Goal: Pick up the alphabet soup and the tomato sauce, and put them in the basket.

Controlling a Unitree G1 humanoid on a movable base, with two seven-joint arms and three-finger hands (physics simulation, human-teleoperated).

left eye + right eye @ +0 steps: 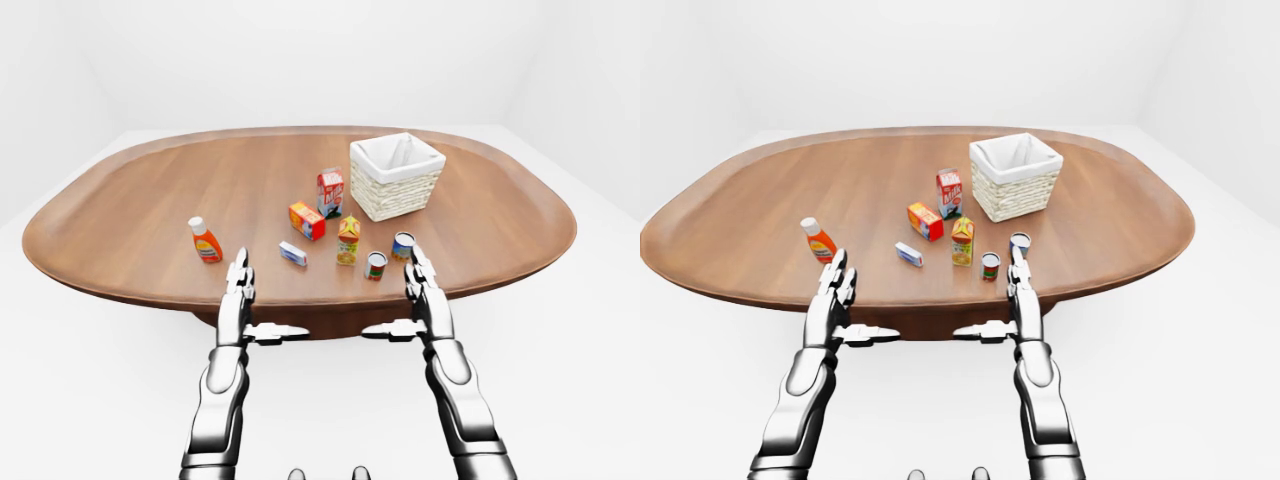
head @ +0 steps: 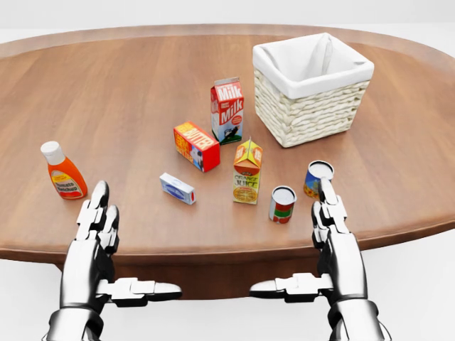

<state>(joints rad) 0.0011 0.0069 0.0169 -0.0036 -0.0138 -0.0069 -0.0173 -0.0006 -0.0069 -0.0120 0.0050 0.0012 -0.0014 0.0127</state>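
Both hands — left hand point(image 2: 96, 234), right hand point(image 2: 334, 238) — open-fingered, empty.

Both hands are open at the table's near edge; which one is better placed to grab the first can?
Probably the right. The right hand sits just below the blue-labelled can, with the red-labelled can beside it. The left hand is far left, near the orange bottle.

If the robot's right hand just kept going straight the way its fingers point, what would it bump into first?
Probably the blue-labelled can. The right hand points up the head view, and its fingertips sit just below that can. Beyond it stands the basket. Depth is unclear, so the hand might pass above the can.
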